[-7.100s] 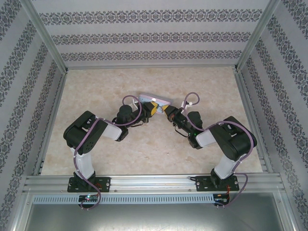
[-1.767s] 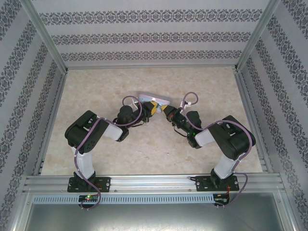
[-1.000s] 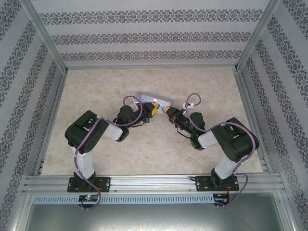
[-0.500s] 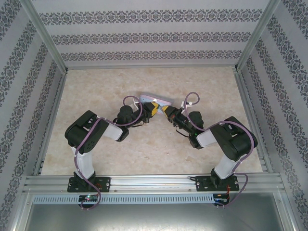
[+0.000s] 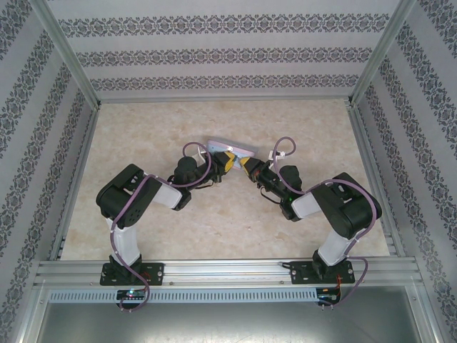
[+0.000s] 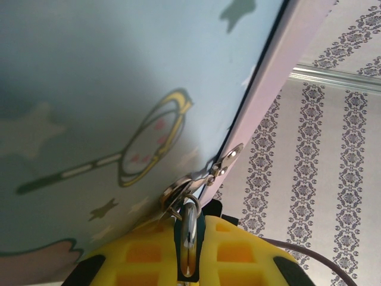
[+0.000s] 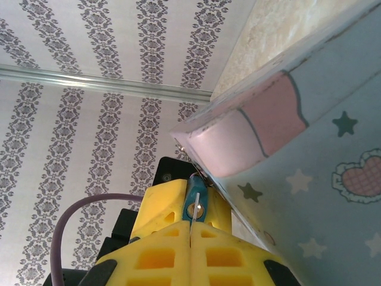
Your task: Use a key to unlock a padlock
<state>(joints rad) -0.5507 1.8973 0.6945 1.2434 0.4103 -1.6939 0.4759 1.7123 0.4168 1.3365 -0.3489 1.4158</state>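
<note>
Gripping padlock [image 7: 195, 201] in left claw [image 6: 188, 229], right claw [image 7: 190, 231] pinched on key [image 7: 191, 218], tip at its face

tin box [image 5: 239, 148] on table [image 5: 143, 128], padlock [image 7: 195, 202] before

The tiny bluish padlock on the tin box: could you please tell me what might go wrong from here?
The right gripper pinches a thin sliver of silver metal key at the tiny bluish padlock; turning could make it slip or bend.
The left gripper grips the lock by its bluish body, so it may swivel and tug the pastel-blue cartoon-printed tin box.
</note>
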